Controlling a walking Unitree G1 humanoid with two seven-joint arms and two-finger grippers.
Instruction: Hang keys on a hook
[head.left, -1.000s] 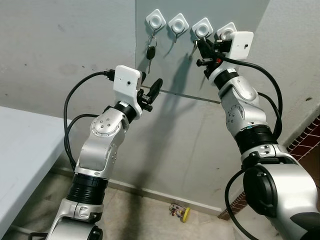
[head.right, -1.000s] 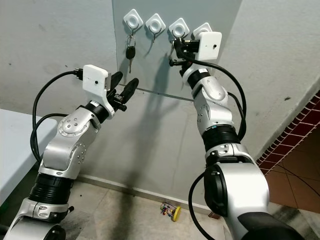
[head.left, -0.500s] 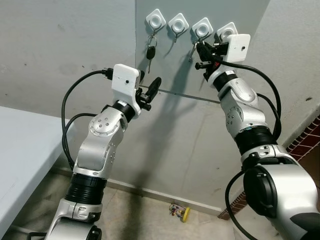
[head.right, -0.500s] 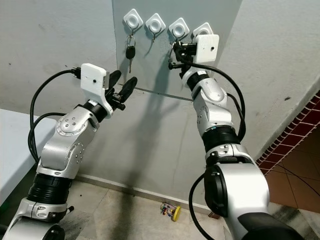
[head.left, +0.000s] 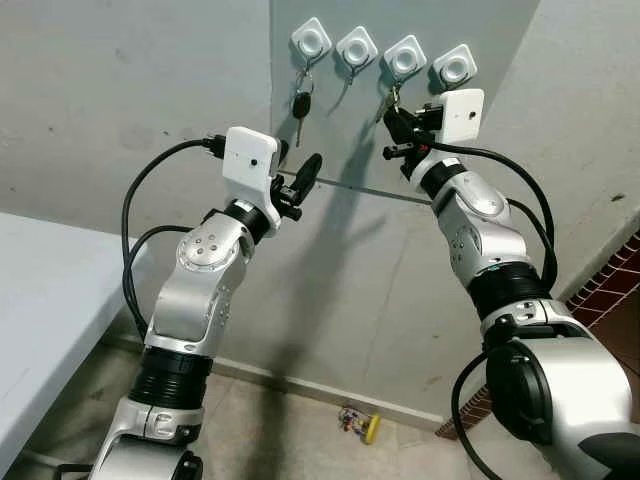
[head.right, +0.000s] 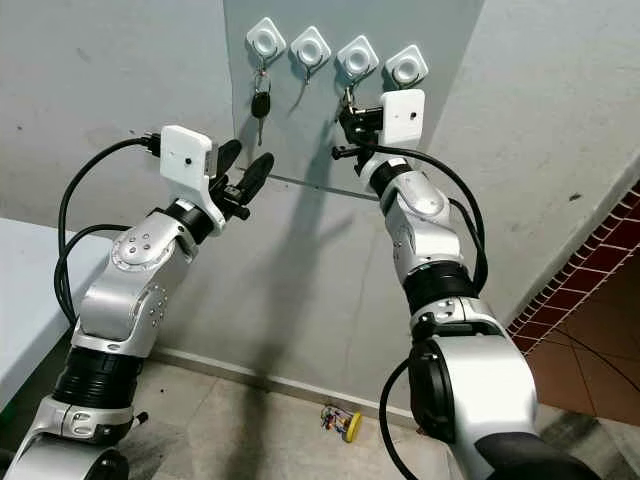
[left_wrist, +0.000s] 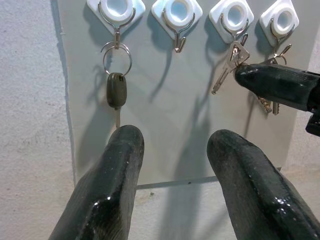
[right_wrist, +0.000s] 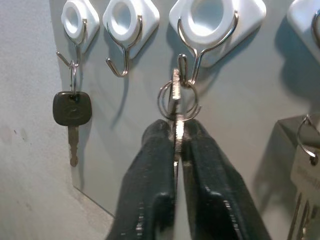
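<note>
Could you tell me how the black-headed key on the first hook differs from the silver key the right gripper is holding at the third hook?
The black-headed key has a dark plastic head; the silver key is bare metal. The black-headed key hangs free and straight down from the first hook, while the silver key is pinched by the right gripper and, seen from the left wrist, tilted below the third hook. Both hang by a metal ring on white-backed wire hooks.

A plain corner of a home, by the look of it: a grey panel (head.left: 400, 130) carries four white adhesive hooks (head.left: 357, 46) on a rough plastered wall (head.left: 120, 90), with brick-red tiling (head.left: 610, 285) and a bare floor (head.left: 300, 430).
</note>
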